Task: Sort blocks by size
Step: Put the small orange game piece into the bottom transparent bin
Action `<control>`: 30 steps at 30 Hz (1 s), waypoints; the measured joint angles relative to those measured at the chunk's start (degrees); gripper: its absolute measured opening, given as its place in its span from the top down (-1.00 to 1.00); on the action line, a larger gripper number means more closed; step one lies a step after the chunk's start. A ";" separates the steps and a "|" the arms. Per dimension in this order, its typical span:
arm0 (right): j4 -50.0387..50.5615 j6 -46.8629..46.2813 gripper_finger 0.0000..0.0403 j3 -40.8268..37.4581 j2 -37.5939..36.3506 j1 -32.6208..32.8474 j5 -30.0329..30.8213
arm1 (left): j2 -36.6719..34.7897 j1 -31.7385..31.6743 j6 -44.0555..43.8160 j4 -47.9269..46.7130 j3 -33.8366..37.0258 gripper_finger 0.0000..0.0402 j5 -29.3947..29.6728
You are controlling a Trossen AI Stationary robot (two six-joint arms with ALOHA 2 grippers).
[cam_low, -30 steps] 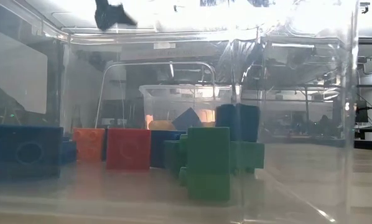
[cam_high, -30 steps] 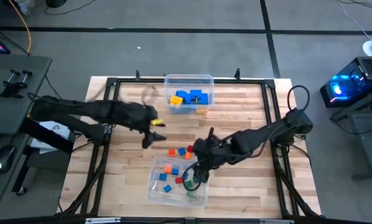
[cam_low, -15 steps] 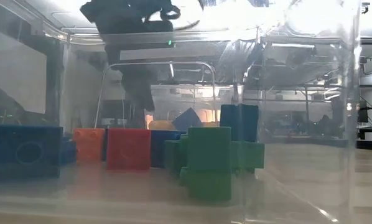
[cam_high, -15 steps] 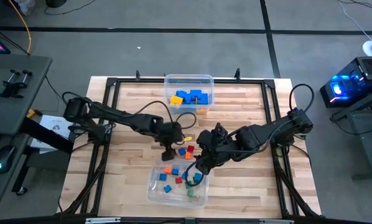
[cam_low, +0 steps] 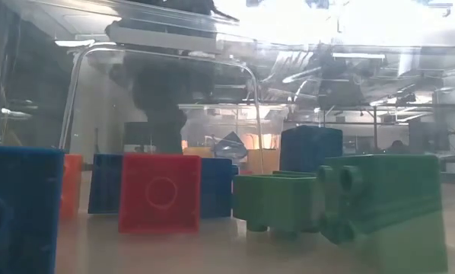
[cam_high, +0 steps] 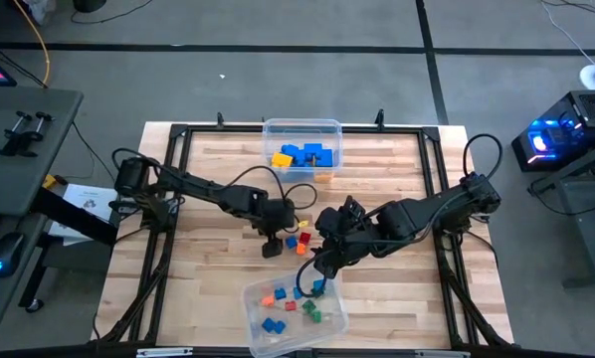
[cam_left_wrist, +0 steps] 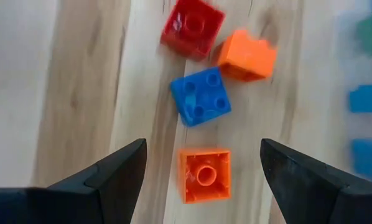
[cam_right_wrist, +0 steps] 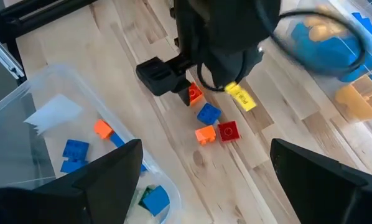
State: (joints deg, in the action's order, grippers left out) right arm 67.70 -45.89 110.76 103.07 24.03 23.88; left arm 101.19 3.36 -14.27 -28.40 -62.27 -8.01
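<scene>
near bin (cam_high: 329, 320) shifted toward table's (cam_high: 417, 298) front edge. left gripper (cam_left_wrist: 201, 171) held part open, empty, over orange cube (cam_left_wrist: 204, 175); descent and closing needed. right gripper (cam_right_wrist: 201, 180) open, empty, beside bin.

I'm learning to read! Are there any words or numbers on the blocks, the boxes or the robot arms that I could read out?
No words or numbers can be read here.
Yellow tag on the left arm: may carry print, too blurred to read.
Orange block between the left gripper fingers: hollow underside with a round tube, no letters.
Red block in the near bin: only a moulded ring.
</scene>
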 joint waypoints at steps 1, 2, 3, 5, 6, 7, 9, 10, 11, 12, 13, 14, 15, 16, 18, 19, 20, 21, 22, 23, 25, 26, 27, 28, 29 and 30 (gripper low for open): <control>0.03 0.09 -0.73 -0.02 0.00 0.00 -0.03 | -0.26 -0.03 0.03 -0.07 -0.11 -0.48 -0.02; 0.05 0.09 -0.73 -0.02 0.00 0.00 -0.04 | -0.33 -0.01 0.04 -0.51 -0.16 -0.49 -0.02; 0.12 0.11 -0.73 -0.02 0.00 0.00 -0.04 | -0.23 -0.01 0.03 -1.58 -0.15 -0.49 -0.01; 0.37 0.32 -0.73 -0.02 0.00 0.00 -0.02 | 0.39 0.01 -0.08 -3.55 -0.01 -0.48 0.17; 0.39 0.60 -0.73 -0.02 0.00 0.00 -0.02 | 0.67 0.02 -0.47 -3.54 -0.01 -0.49 0.48; 0.39 0.91 -0.73 -0.04 0.00 0.00 -0.02 | 0.76 0.07 -0.73 -3.54 -0.01 -0.48 0.72; 0.46 0.95 -0.73 -0.04 0.00 0.00 0.04 | 0.98 0.59 -1.76 -3.11 -0.01 -0.48 1.58; 0.46 0.98 -0.73 -0.04 0.00 0.00 0.13 | 1.11 0.91 -2.11 -2.07 -0.03 -0.48 2.34; 0.49 1.00 -0.73 -0.04 0.00 0.00 0.13 | 1.23 1.31 -2.11 -1.51 -0.03 -0.48 2.76; 0.65 1.00 -0.73 -0.04 0.00 0.00 0.13 | 1.24 1.79 -2.06 -1.58 -0.03 -0.48 2.89; 0.78 1.00 -0.73 -0.04 0.00 0.00 0.13 | 1.29 2.22 -1.81 -1.53 -0.03 -0.48 3.20; 0.91 1.02 -0.73 -0.04 0.00 0.00 0.14 | 1.54 2.61 -1.65 -1.25 -0.09 -0.48 3.51; 0.94 1.12 -0.73 -0.04 0.00 0.00 0.14 | 1.81 2.88 -1.64 -1.23 -0.16 -0.48 3.63; 0.95 1.19 -0.73 -0.04 0.00 0.00 0.15 | 2.30 3.15 -1.64 -1.60 -0.12 -0.48 3.62; 0.99 1.38 -0.73 -0.04 0.00 0.00 0.17 | 3.53 3.54 -1.64 -1.48 -0.10 -0.48 3.90; 1.04 1.38 -0.73 -0.04 0.00 0.00 0.15 | 4.16 3.61 -1.69 -1.16 -0.10 -0.48 4.25; 1.09 1.38 -0.73 -0.04 0.00 0.00 0.17 | 4.83 3.78 -2.01 -1.21 -0.10 -0.47 4.83; 1.10 1.38 -0.73 -0.04 0.00 0.00 0.17 | 5.43 3.91 -2.16 -1.18 -0.15 -0.46 5.74; 1.11 1.38 -0.73 -0.04 0.00 0.00 0.19 | 5.77 4.03 -2.45 -1.20 -0.23 -0.44 6.27; 1.14 1.37 -0.73 -0.04 0.00 0.00 0.18 | 5.99 4.17 -2.50 -1.27 -0.27 -0.41 7.14; 1.21 1.35 -0.73 -0.04 0.00 0.00 0.20 | 6.24 4.38 -2.43 -1.19 -0.27 -0.33 8.39; 1.25 1.33 -0.73 -0.04 0.00 0.00 0.20 | 6.28 4.39 -2.57 -1.18 -0.29 -0.27 8.80; 1.27 1.33 -0.73 -0.04 0.00 0.00 0.20 | 6.29 4.38 -2.57 -1.28 -0.27 -0.19 9.14; 1.27 1.33 -0.73 -0.04 0.00 0.00 0.20 | 6.30 4.42 -2.32 -1.57 -0.27 -0.09 9.47; 1.27 1.31 -0.73 -0.04 0.00 0.00 0.20 | 6.18 4.43 -2.08 -2.07 -0.27 0.04 9.81; 1.31 1.33 -0.73 -0.04 0.00 0.00 0.20 | 6.03 4.41 -1.70 -2.93 -0.25 0.19 10.08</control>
State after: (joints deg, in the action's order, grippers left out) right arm 69.01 -44.56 110.72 103.07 24.03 24.08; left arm 107.22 7.77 -15.97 -31.33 -62.52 2.07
